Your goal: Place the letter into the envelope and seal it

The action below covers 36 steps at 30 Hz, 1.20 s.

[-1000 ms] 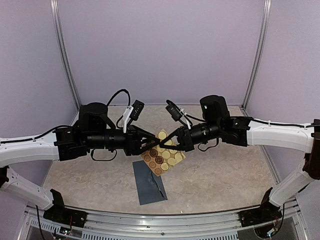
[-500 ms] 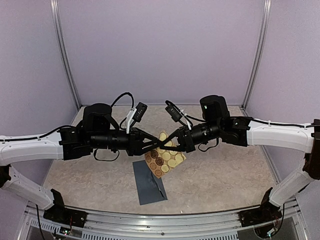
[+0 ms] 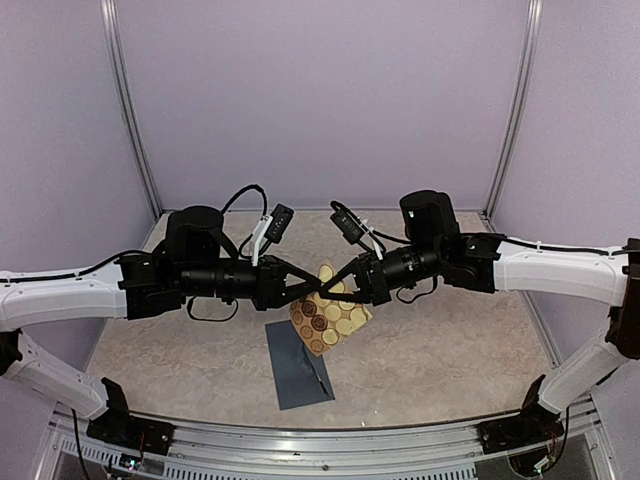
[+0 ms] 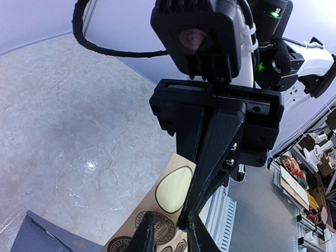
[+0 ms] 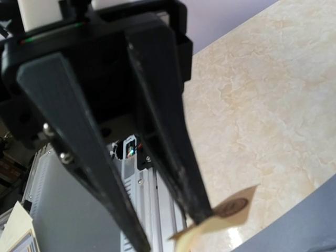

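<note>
the step looked to be peeling one sticker for the seal. the right hand was pinched shut on the upper edge of the sticker sheet, holding it up over the tabletop. the left hand had its fingers a narrow gap apart at that same edge. the envelope lay flat just nearer the arms, the letter not in sight, probably inside. best to nip only a sticker's rim, hold the backing firm, and peel slowly so nothing creased.
</note>
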Each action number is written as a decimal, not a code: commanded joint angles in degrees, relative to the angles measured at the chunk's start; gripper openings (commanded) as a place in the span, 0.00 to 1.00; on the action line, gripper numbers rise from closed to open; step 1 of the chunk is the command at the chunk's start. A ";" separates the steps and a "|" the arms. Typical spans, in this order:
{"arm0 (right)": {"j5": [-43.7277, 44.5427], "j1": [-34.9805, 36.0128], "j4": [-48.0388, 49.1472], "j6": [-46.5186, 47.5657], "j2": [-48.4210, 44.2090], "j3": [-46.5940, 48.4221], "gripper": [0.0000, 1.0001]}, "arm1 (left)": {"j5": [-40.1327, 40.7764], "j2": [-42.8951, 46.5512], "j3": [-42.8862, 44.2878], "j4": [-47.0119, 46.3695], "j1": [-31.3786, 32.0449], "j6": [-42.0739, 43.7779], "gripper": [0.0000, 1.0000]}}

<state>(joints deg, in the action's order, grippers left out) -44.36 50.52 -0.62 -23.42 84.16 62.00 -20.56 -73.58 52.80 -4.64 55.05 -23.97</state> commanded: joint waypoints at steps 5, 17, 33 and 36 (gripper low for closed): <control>-0.99 0.59 -0.08 0.83 -0.58 1.63 0.00 | -0.34 -1.20 1.58 0.07 -0.29 0.31 0.23; -1.08 0.62 -0.28 1.03 -0.92 1.55 0.00 | 0.28 -1.86 1.71 0.71 -0.33 0.54 0.12; -1.21 0.63 -0.42 1.21 -0.84 1.46 0.00 | 0.80 -2.16 1.75 2.39 -0.16 1.02 0.21; -1.04 0.63 -0.50 1.29 -0.84 1.46 0.00 | -0.08 -2.18 1.61 2.25 0.09 1.44 0.25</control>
<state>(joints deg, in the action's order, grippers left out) -44.58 50.57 -2.13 -23.09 84.16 62.00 -19.64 -74.94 53.12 -3.66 55.05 -23.70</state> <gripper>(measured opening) 0.003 0.229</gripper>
